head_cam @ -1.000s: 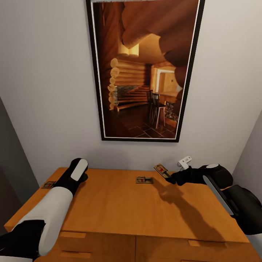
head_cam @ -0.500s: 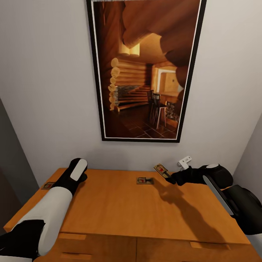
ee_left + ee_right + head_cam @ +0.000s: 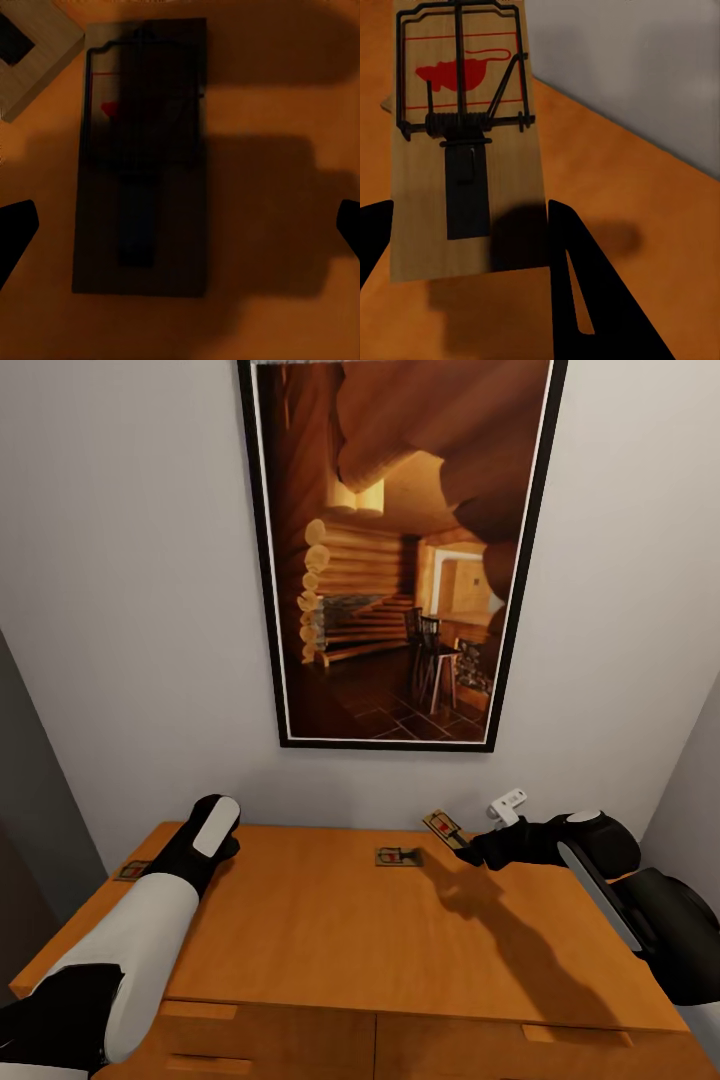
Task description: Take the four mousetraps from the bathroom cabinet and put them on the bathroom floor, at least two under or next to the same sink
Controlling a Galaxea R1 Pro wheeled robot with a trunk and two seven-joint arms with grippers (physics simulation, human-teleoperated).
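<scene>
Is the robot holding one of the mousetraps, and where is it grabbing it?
Yes. The right gripper holds a mousetrap by its plain end, tilted above the cabinet. The left gripper hangs open over another, holding nothing.

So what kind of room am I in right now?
Looks like a nook of a home, though nothing in view settles which room. A wooden cabinet stands against a plain grey wall under a framed log-cabin picture, with mousetraps lying on its top.

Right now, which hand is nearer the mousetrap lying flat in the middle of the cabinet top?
Right. The right hand is just beside the middle mousetrap, holding another; the left hand is farther off.
</scene>
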